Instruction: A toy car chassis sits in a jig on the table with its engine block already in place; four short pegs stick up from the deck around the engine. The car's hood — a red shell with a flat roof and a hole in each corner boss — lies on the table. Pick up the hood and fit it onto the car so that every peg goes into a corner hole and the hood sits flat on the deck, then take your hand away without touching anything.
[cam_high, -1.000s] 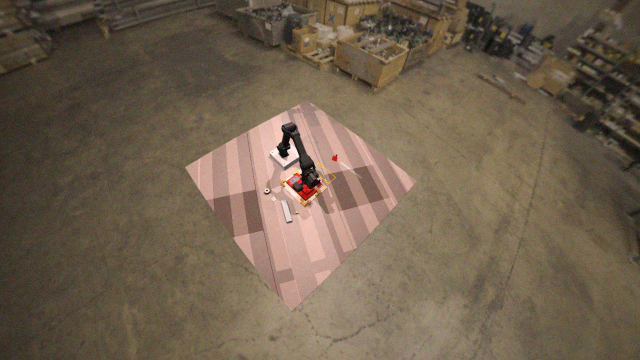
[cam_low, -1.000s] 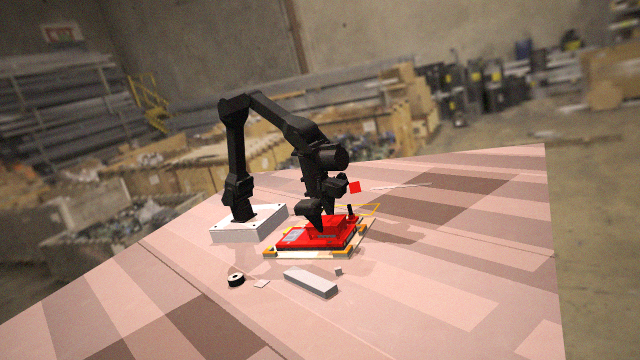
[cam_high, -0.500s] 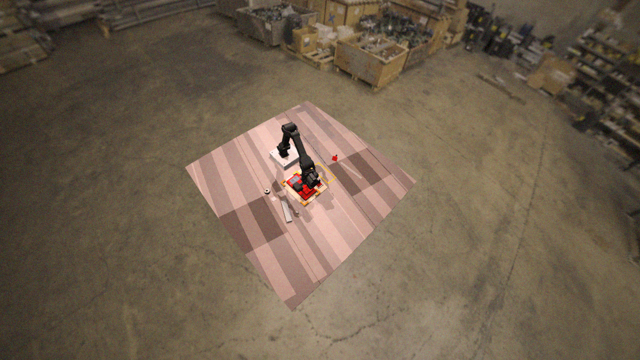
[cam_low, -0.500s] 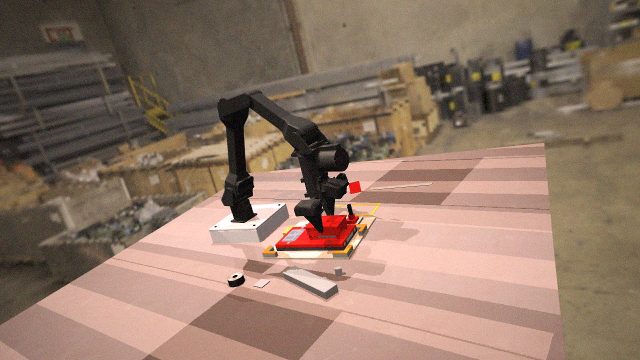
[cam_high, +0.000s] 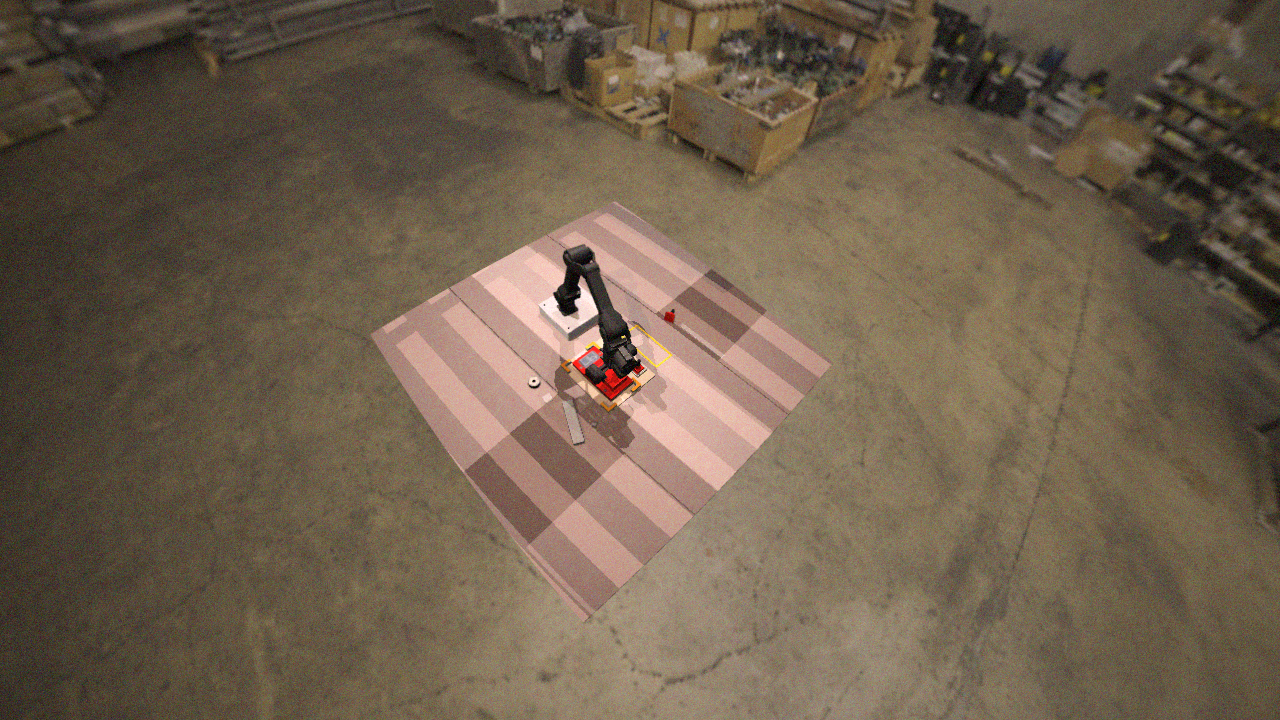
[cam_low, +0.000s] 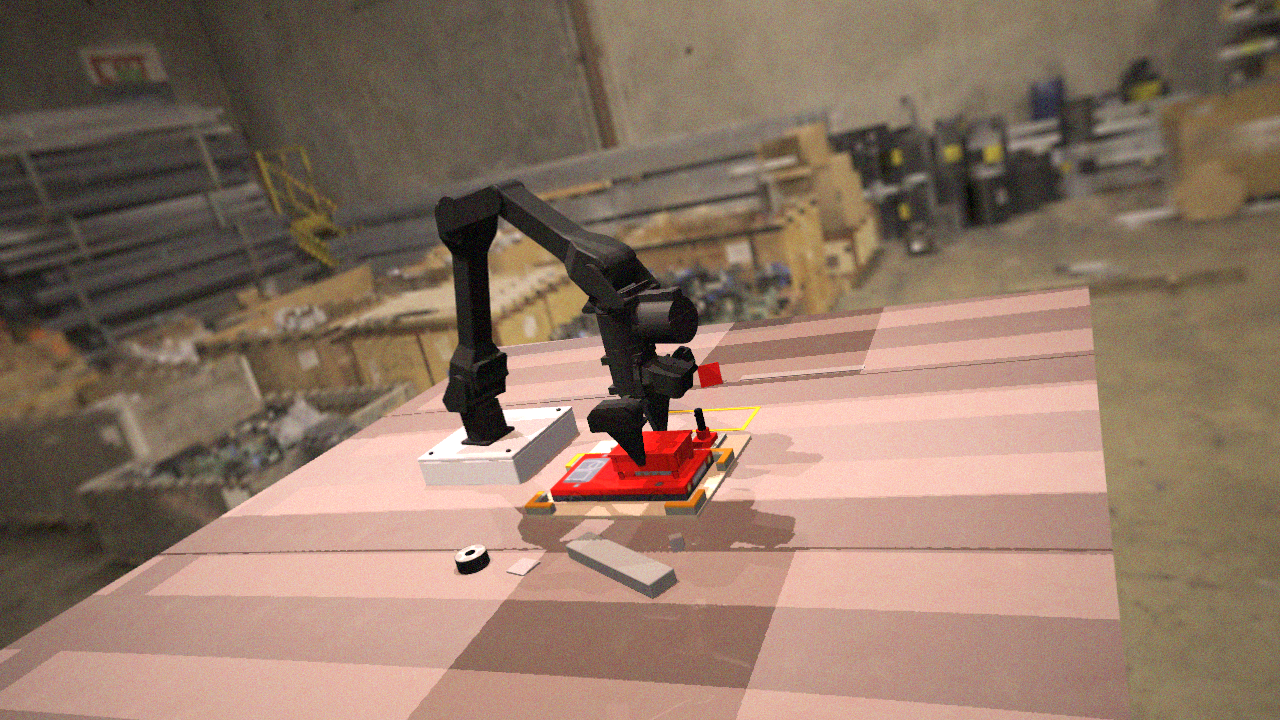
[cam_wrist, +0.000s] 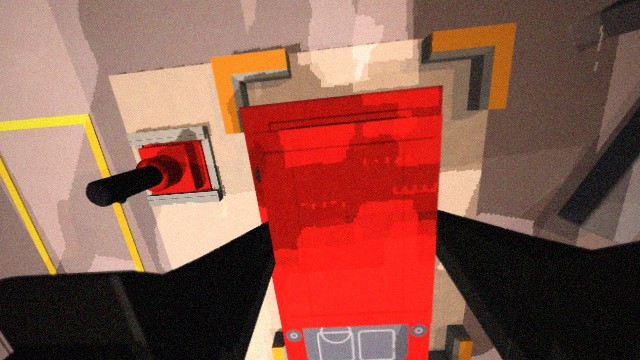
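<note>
The red hood (cam_low: 669, 447) (cam_wrist: 350, 220) is low over the middle of the red chassis (cam_low: 572, 486) (cam_wrist: 296, 352). It looks level, its lower edge at or very near the deck. The chassis sits in the jig (cam_low: 595, 511) (cam_wrist: 462, 187) between orange corner brackets. My gripper (cam_low: 650, 445) (cam_wrist: 349, 223) is shut on the hood, one finger on each long side. A grey strip of the engine block (cam_low: 653, 472) shows under the hood's near side. The pegs and corner holes are hidden, so I cannot tell whether the pegs are in the holes.
A red block with a black upright handle (cam_low: 699, 420) (cam_wrist: 125, 185) stands at the jig's end. A yellow outline (cam_wrist: 45, 122) lies beyond it. A grey bar (cam_low: 622, 565), a black-and-white roller (cam_low: 471, 558) and a small grey cube (cam_low: 677, 542) lie nearer. A small red piece (cam_low: 709, 374) is behind.
</note>
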